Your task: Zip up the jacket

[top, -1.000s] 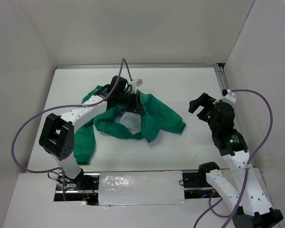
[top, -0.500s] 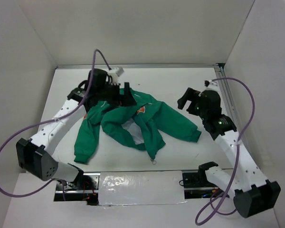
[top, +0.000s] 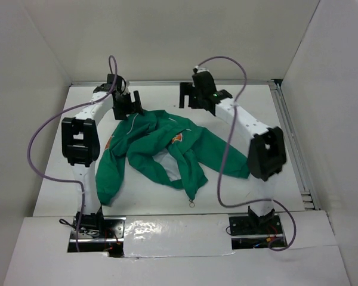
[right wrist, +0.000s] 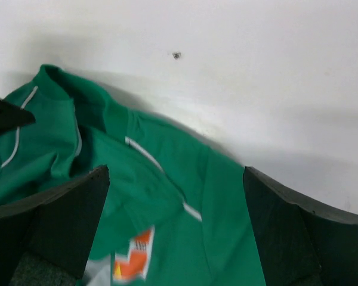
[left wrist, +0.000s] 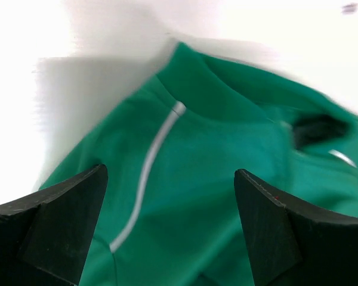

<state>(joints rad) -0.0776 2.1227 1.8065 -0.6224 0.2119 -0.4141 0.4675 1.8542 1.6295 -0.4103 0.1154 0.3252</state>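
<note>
1. A small green fabric jacket (top: 152,140) with long sleeves lies crumpled and unzipped on the white table (top: 143,196). Its front flaps lie apart, and white lining (top: 165,158) shows in the gap.
2. The left gripper (top: 127,102) is at the jacket's far left end, over the collar and shoulder. Its jaws are spread wide and hold nothing.
3. In the left wrist view, green cloth crossed by a strip of white piping (left wrist: 144,173) fills the space under and between the two black fingers (left wrist: 53,226). Whether the tips touch the cloth cannot be told.
4. The right gripper (top: 189,95) hangs to the right of the left one, apart from it. Its jaws are also wide open and empty.
5. The jacket's far edge lies just on the near side of the right gripper. In the right wrist view, the shoulder and an orange chest patch (right wrist: 134,262) sit beneath the open jaws.
6. One sleeve, bearing an orange sleeve patch (top: 109,143), runs from under the left gripper back toward the arm bases. The other sleeve stretches rightward on the near side of the right gripper.
7. A small ring (top: 193,204) lies on the table at the near tip of a front flap, well apart from both grippers.
8. A tiny dark speck (right wrist: 176,55) marks the table between the two grippers.
</note>
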